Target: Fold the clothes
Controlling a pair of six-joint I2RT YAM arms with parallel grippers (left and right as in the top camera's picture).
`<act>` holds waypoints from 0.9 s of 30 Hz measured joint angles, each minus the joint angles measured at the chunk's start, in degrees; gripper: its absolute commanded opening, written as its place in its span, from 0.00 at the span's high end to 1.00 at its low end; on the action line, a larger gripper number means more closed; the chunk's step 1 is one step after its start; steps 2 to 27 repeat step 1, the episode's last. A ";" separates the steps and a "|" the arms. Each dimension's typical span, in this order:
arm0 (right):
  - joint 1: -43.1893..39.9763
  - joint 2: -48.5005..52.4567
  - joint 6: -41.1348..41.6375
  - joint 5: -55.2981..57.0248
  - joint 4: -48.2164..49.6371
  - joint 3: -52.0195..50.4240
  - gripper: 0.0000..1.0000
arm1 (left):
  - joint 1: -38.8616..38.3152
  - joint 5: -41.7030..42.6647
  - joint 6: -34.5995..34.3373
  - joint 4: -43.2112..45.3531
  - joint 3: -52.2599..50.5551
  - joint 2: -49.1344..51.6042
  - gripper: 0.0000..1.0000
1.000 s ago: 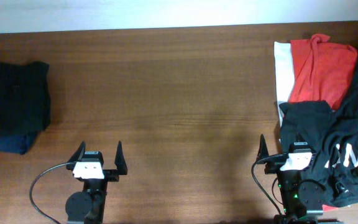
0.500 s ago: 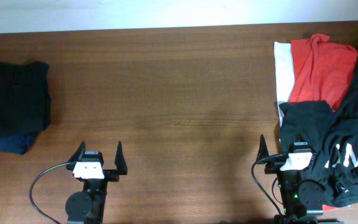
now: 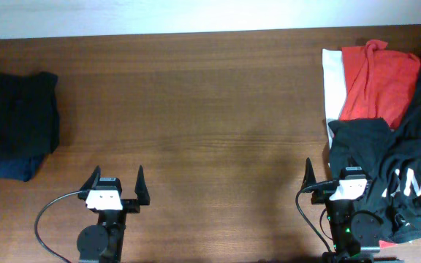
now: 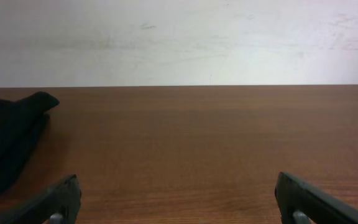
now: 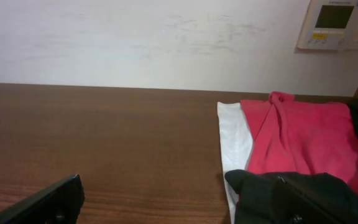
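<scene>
At right, black shorts (image 3: pixel 357 139) lie crumpled, not yet folded; navy garment (image 3: pixel 13 135) sits folded at left. L gripper (image 3: pixel 117 177) & R gripper (image 3: pixel 330 172) both spread wide, empty.

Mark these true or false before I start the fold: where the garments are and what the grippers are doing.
1. A folded dark garment lies at the left end of the table. True.
2. The red garment lies next to that folded one. False: it is at the far right, overlapping a white garment.
3. The left gripper and the right gripper are open and hold nothing. True.
4. The black garment with white lettering is spread flat mid-table. False: it lies crumpled in the right-hand pile, beside the right gripper.
5. The left gripper touches the folded dark garment. False: bare wood separates them.
</scene>
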 measured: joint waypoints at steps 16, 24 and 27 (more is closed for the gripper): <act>0.00 0.00 -0.02 0.00 0.00 0.00 0.01 | 0.00 0.00 0.00 0.00 0.00 0.00 0.01; 0.00 0.00 -0.02 0.00 0.00 0.00 0.01 | 0.00 0.00 0.00 0.00 0.00 0.00 0.01; 0.00 0.00 -0.02 0.00 0.00 0.00 0.01 | 0.00 0.00 0.00 0.00 0.00 0.00 0.01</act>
